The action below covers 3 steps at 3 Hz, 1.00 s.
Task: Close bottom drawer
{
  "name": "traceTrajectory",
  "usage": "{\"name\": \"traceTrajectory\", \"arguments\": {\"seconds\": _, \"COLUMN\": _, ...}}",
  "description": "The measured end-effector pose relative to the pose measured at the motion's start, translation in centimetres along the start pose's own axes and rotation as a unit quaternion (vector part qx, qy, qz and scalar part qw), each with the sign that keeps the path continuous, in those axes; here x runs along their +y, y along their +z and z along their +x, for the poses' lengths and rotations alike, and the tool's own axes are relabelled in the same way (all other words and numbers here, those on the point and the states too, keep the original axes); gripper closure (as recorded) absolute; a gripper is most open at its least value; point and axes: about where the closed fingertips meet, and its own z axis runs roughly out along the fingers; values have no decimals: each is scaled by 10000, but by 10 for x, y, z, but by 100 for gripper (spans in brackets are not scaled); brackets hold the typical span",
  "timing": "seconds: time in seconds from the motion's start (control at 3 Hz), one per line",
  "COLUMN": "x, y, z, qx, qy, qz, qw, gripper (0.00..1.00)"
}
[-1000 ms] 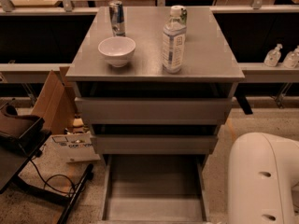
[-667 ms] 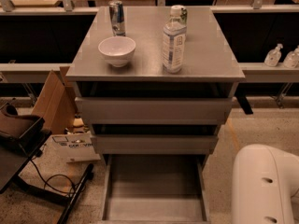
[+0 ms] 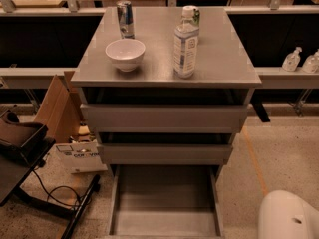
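The bottom drawer (image 3: 164, 203) sits at 6 o'clock in our view. It is pulled well out from the foot of the grey cabinet (image 3: 239, 91), with its shallow grey tray open to us and nothing lying in it. Directly above it, toward 12 o'clock, is the middle drawer (image 3: 164, 153), and above that the wider top drawer (image 3: 164, 117). A dark gap shows over each front.

On the tabletop (image 3: 224, 54) a white bowl (image 3: 125, 54) stands at about 10 o'clock from the centre. A metal can (image 3: 125, 19) stands just behind the bowl, toward 12 o'clock. A clear plastic bottle (image 3: 185, 44) stands upright at about 1 o'clock, well apart from the bowl.

At 9 o'clock from the cabinet a cardboard box (image 3: 57, 108) leans on the floor. At 3 o'clock two small bottles (image 3: 291, 59) rest on a ledge.

A white rounded part of our robot (image 3: 289, 215) fills the corner at 5 o'clock, beside the open drawer and not touching it. Our claw lies outside the view, so we cannot tell whether it is wide, narrow or holding anything.
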Motion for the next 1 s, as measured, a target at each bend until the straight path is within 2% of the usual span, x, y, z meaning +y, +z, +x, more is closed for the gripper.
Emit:
{"name": "traceTrajectory", "arguments": {"seconds": 0.33, "x": -28, "y": 17, "z": -24, "qx": -176, "qy": -167, "qz": 115, "qw": 9996, "gripper": 100}}
{"name": "traceTrajectory", "arguments": {"seconds": 1.0, "x": -72, "y": 14, "z": -53, "qx": -344, "qy": -336, "qz": 277, "qw": 9985, "gripper": 100}}
